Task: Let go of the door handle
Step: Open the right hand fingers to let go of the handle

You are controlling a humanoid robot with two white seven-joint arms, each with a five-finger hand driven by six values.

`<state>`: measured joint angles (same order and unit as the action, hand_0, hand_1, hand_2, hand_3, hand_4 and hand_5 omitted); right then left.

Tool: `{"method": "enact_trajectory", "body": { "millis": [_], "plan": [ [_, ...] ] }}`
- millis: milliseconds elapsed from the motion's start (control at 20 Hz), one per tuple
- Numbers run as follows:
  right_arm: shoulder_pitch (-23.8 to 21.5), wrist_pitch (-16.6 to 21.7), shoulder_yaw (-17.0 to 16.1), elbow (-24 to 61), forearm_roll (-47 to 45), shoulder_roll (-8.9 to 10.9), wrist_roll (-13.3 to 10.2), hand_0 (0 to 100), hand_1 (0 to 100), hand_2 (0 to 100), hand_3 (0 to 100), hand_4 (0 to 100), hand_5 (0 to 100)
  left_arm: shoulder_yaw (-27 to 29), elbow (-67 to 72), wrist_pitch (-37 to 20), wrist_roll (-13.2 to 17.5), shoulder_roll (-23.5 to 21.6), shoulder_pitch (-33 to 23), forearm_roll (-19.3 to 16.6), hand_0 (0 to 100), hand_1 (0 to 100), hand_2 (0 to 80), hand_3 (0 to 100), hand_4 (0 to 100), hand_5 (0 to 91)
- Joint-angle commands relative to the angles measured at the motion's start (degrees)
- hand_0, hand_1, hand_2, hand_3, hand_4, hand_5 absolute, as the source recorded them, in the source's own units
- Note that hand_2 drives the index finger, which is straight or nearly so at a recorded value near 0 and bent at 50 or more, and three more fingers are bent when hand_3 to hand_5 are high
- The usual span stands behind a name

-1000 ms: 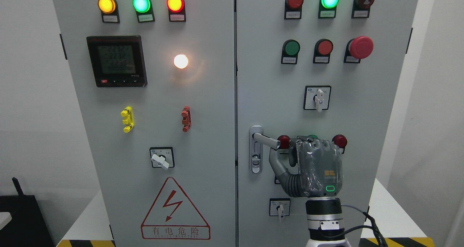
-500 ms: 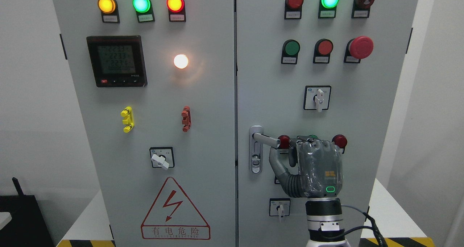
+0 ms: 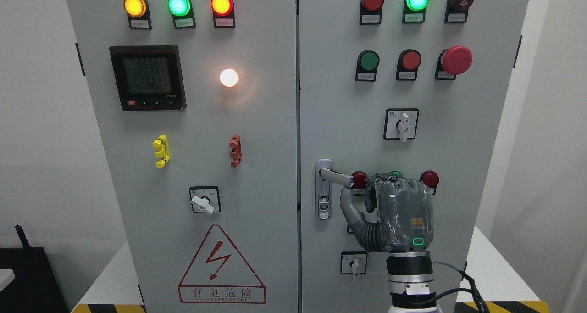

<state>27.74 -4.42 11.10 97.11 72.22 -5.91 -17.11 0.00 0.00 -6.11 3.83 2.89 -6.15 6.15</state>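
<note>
Here, the right hand (image 3: 403, 214) is held up just beside the door handle (image 3: 337, 177) on the right door of the grey cabinet (image 3: 257, 134). Its fingers (image 3: 351, 207) are curled in and nothing is gripped; the thumb sits just under the lever's end. "有电危险" is printed on the red warning triangle (image 3: 221, 266) on the left door.

The cabinet (image 3: 275, 134) is showing pale grey on both doors. Along its top left, lamps are glowing amber (image 3: 135, 5), green (image 3: 178, 4) and red (image 3: 221, 4), with a white lamp (image 3: 229, 77) shining below. The meter (image 3: 147, 77) is wearing black (its screen greyish-green). A red-outlined warning triangle (image 3: 222, 265) is carrying a red lightning bolt. The door handle (image 3: 337, 177) is gleaming silver, and the right hand (image 3: 394, 214) is showing dark grey with a small green ring.
</note>
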Motion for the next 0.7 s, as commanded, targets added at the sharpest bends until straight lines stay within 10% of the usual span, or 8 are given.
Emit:
{"method": "enact_trajectory", "body": {
  "millis": [0, 350, 650],
  "plan": [
    [-2.9, 2.2, 0.5, 1.9, -0.1, 1.86, -1.8, 51, 50, 99, 100, 100, 99, -0.8, 1.1, 0.0, 0.0, 0.0, 0.0, 0.0, 12, 39, 0.0, 0, 0, 0.0],
    [-9.9, 3.5, -0.8, 7.3, -0.2, 10.72, -5.2, 58, 41, 86, 100, 92, 97, -0.8, 1.1, 0.0, 0.0, -0.1, 0.0, 0.0, 12, 39, 0.0, 0, 0, 0.0],
    [-15.4, 6.3, -7.1, 9.5, -8.5, 17.67, -5.7, 54, 29, 40, 57, 43, 41, -0.8, 1.1, 0.0, 0.0, 0.0, 0.0, 0.0, 12, 39, 0.0, 0, 0, 0.0]
  ]
}}
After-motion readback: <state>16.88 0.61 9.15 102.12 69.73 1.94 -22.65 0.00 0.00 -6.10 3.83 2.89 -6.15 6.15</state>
